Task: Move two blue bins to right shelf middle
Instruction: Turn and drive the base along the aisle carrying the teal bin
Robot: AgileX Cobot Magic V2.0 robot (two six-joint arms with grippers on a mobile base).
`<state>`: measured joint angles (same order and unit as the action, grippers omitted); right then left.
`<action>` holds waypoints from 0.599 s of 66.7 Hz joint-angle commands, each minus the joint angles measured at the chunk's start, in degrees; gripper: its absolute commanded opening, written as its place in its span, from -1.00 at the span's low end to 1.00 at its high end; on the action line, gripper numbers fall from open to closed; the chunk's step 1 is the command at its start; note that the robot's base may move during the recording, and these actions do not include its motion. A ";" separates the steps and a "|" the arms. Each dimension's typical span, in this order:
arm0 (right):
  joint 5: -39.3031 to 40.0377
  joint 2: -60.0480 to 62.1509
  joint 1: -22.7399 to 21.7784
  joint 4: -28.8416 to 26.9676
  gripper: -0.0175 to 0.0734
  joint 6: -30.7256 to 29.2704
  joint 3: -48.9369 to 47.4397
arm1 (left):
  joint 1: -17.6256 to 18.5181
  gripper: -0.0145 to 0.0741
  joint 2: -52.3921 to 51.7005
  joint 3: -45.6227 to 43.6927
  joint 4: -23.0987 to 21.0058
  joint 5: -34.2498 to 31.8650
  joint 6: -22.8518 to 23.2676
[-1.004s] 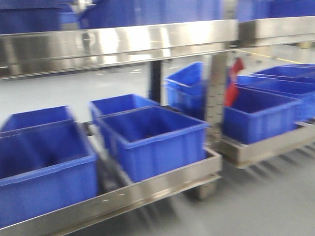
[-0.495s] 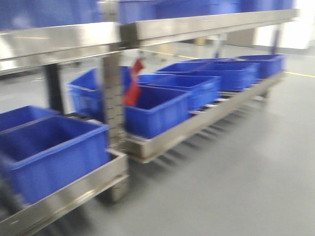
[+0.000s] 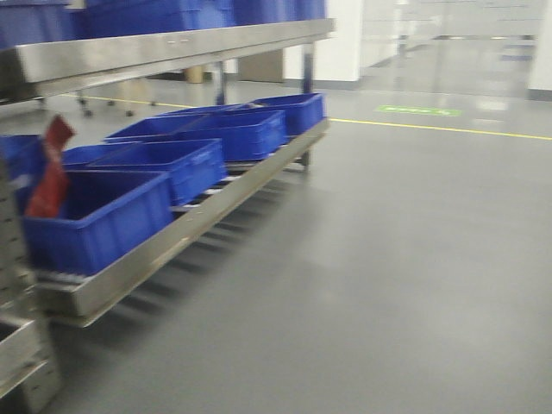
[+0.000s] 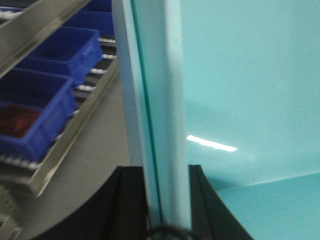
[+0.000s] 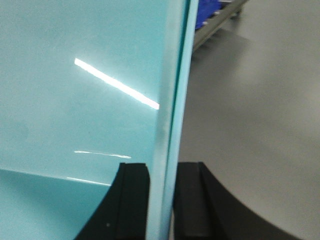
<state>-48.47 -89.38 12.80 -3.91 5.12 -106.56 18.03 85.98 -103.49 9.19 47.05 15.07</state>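
Note:
In the left wrist view a pale cyan-blue bin [image 4: 250,75] fills the right side, and its thick rim runs up between the jaws. My left gripper [image 4: 166,200] is shut on that rim; a thin dark line down the rim suggests two nested walls. In the right wrist view the pale cyan-blue bin [image 5: 75,60] fills the left side. My right gripper [image 5: 162,200] is shut on its rim at the opposite side. The bins and both grippers are out of the front view.
A steel shelf rack [image 3: 181,226] stands at the left with several dark blue bins [image 3: 103,216] on its bottom level and more on the upper shelf [image 3: 172,47]. A red item [image 3: 47,177] sticks out of the nearest bin. Grey floor with a yellow line [image 3: 431,128] lies to the right.
The front view has swung to the right: the racks and dark blue bins slid to the left and open grey floor now fills the right half.

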 commanded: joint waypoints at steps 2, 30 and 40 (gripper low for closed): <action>4.34 0.77 -0.01 -0.40 -0.98 -1.00 -0.77 | -0.03 -0.92 -1.13 -1.14 -0.92 -6.56 -0.56; 4.34 0.77 -0.01 -0.40 -0.98 -1.00 -0.77 | -0.03 -0.92 -1.13 -1.14 -0.92 -6.56 -0.56; 4.34 0.77 -0.01 -0.40 -0.98 -1.00 -0.77 | -0.03 -0.92 -1.13 -1.14 -0.92 -6.56 -0.56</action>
<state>-48.59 -89.38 12.80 -3.91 5.12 -106.56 18.03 85.98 -103.49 9.11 47.16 15.07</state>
